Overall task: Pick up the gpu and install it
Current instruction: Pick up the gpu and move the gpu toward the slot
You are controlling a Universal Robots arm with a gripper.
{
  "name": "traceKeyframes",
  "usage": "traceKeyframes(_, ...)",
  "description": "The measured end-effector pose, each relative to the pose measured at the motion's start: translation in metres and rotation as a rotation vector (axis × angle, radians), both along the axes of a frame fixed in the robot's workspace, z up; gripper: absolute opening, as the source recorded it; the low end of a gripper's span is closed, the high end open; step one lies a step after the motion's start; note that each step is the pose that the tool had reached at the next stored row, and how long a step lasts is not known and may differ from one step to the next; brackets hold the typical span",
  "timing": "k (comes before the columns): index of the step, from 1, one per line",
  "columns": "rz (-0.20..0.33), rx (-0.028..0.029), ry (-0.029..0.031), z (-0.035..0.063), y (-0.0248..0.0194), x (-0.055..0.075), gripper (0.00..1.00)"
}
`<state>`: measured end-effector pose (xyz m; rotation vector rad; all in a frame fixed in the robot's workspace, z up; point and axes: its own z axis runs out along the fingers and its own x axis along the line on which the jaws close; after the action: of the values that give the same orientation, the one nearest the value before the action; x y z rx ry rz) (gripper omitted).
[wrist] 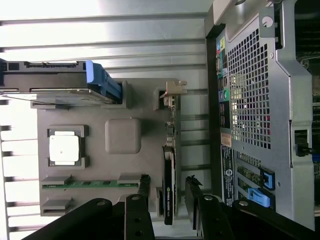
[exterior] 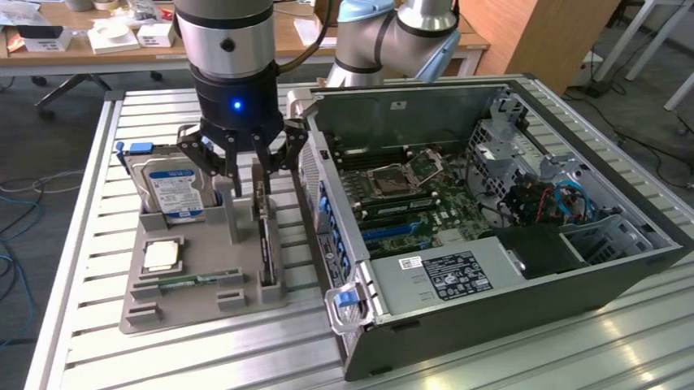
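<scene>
Gripper [wrist: 168,182] hangs over the grey holder tray [wrist: 122,165], fingers [wrist: 145,187] spread either side of the upright gpu [wrist: 169,160], gaps showing.

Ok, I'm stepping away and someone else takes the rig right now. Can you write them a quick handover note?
Hand: open, astride the gpu, one finger on each side with a gap showing, nothing gripped.
Gpu: standing on edge in its slot of the grey holder, beside the open computer case.
Done: hand lined up on the card.
Left: the pick-up itself and the install in the case.
</scene>
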<state>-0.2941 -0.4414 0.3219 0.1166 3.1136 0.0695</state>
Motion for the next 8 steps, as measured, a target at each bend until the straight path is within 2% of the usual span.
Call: traceKeyframes(8, 0.0, -0.0001, 0.0001, -0.0062, 0.0, 0.0, 0.41)
